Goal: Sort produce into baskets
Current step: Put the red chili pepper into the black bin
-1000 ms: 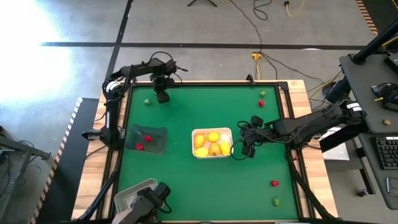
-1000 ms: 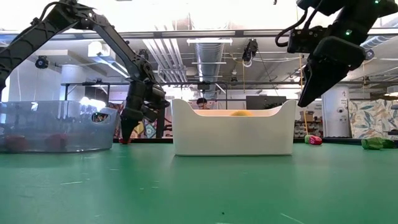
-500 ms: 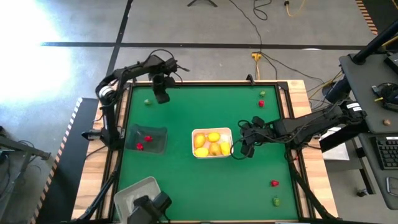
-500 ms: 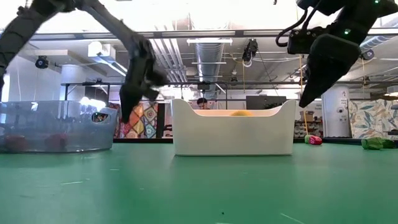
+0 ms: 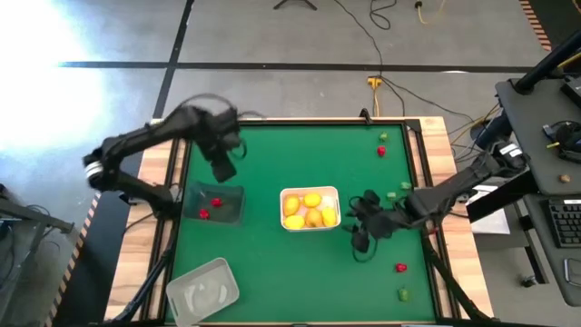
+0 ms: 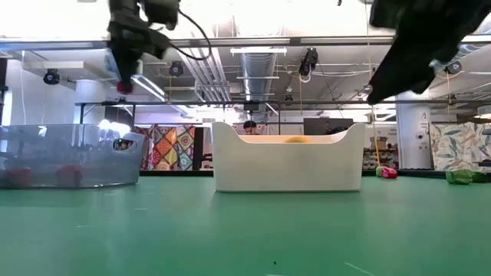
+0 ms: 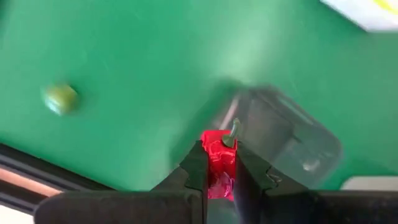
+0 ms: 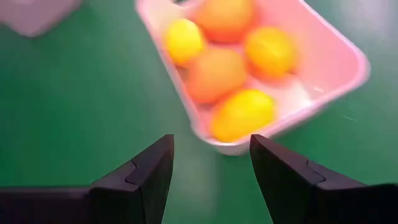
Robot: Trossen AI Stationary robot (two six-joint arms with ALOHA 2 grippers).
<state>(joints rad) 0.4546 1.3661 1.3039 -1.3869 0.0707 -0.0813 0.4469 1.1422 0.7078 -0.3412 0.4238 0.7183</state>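
High view: white basket (image 5: 310, 193) holds yellow-orange rounds (image 5: 311, 201); left gripper (image 7: 219, 163) jaws clamp red piece (image 7: 217, 149); right gripper (image 8: 210, 163) jaws apart.

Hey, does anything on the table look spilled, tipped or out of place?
Nothing spilled or tipped. Loose pieces lie unsorted: green pieces and red pieces on the mat. The left gripper carries a red fruit.

Matt green table cover (image 5: 272, 263); glossy white plastic basket (image 6: 288, 165) (opaque), smoky see-through plastic basket (image 6: 69, 157); wooden table edge (image 5: 145, 263).
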